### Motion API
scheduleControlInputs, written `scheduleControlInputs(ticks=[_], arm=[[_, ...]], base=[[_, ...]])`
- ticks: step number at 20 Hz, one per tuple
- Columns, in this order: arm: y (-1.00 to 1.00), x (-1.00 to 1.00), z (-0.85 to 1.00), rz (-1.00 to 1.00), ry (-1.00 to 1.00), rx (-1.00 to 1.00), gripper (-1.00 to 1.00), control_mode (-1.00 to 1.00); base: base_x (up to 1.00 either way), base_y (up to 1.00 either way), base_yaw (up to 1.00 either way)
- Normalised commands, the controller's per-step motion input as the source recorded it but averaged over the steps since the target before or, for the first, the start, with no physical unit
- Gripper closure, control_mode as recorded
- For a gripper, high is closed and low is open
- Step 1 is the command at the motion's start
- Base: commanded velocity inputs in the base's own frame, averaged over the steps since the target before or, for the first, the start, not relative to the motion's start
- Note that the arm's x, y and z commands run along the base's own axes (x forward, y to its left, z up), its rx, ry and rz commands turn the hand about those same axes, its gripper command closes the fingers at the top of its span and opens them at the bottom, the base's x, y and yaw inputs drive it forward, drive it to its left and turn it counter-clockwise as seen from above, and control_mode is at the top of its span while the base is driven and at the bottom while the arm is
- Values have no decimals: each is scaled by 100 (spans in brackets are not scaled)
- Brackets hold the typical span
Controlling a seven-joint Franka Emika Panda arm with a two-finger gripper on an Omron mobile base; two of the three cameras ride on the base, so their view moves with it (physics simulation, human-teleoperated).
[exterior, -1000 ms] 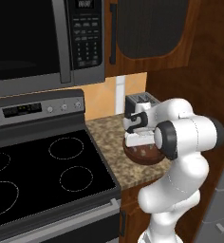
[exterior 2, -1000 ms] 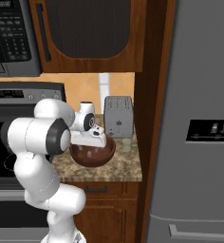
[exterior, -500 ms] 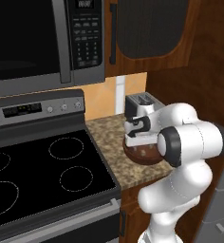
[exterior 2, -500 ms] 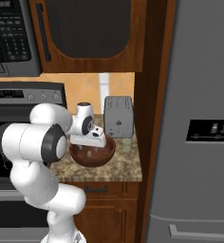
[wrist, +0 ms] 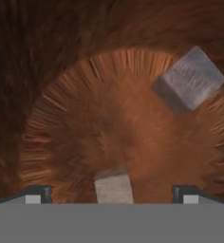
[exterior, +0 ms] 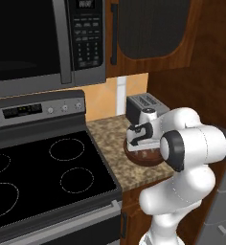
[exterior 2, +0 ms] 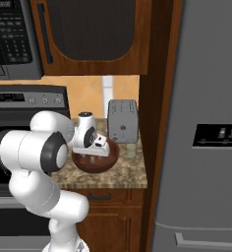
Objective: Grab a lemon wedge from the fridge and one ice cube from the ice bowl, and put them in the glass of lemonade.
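Lower now: gripper point(wrist: 112, 193) straddling ice cube point(wrist: 113, 187).

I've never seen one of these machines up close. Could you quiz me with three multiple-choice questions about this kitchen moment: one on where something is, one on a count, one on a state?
1. Where does the toaster stand?
A. On the stove
B. On the counter behind the wooden bowl
C. Inside the fridge

2. How many ice cubes lie in the bowl in the hand view?
A. Two
B. Five
C. None

3. How is the end effector set?
A. Shut on a cube
B. Shut on nothing
C. Open, over the bowl

Answers: 1 B, the toaster sits at the back of the counter beyond the bowl. 2 A, one cube lies far off, another between the fingertips. 3 C, the fingertips stand wide apart with nothing gripped.
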Motion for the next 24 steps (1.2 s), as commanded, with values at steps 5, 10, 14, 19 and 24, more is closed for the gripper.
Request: scheduleControlInputs(ticks=[5,10,14,19,24], arm=[[0,1,-10,0,0,0,-100,-100],[0,0,0,0,0,0,-100,-100],[0,-3,-5,0,0,0,-100,-100],[0,-17,0,0,-1,0,-100,-100],[0,-10,0,0,-4,0,-100,-100]], base=[[0,0,0],[0,0,0],[0,0,0],[0,0,0],[0,0,0]])
